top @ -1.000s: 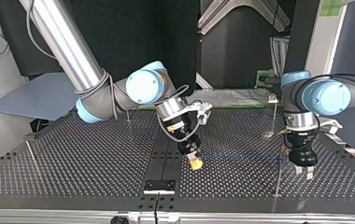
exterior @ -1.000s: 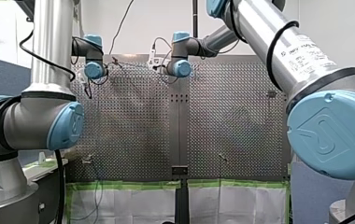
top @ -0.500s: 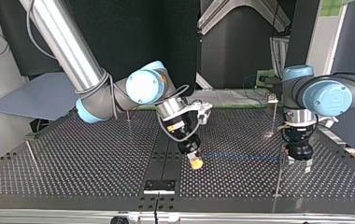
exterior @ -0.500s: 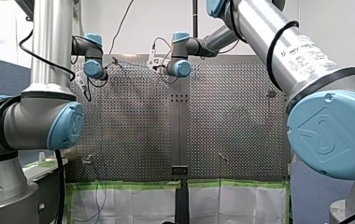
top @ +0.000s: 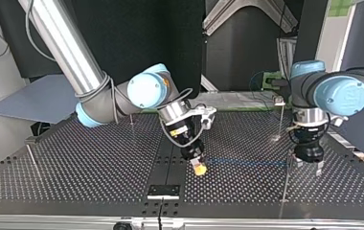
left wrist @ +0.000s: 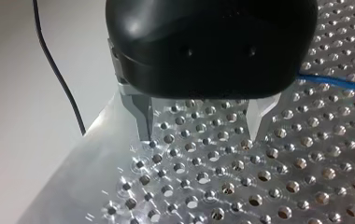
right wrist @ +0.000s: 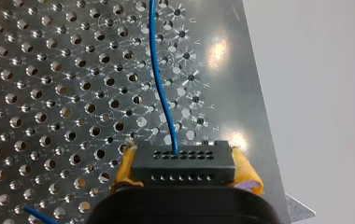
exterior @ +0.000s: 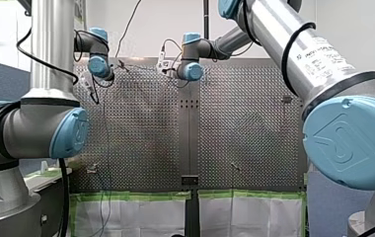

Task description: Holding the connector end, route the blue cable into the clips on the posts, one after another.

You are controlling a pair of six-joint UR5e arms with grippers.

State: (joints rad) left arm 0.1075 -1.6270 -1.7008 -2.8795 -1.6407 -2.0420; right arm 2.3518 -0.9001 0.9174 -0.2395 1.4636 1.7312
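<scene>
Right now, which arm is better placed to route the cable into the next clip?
My right. The right gripper is shut on the connector, with the blue cable running out ahead. The left gripper is open and empty over the table; the cable only passes beside it.

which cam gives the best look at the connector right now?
Right wrist view: the black connector sits clamped between the yellow pads of my right gripper, blue cable leaving its face. Top view shows only the pads' yellow tip; front and left wrist views show no connector.
</scene>
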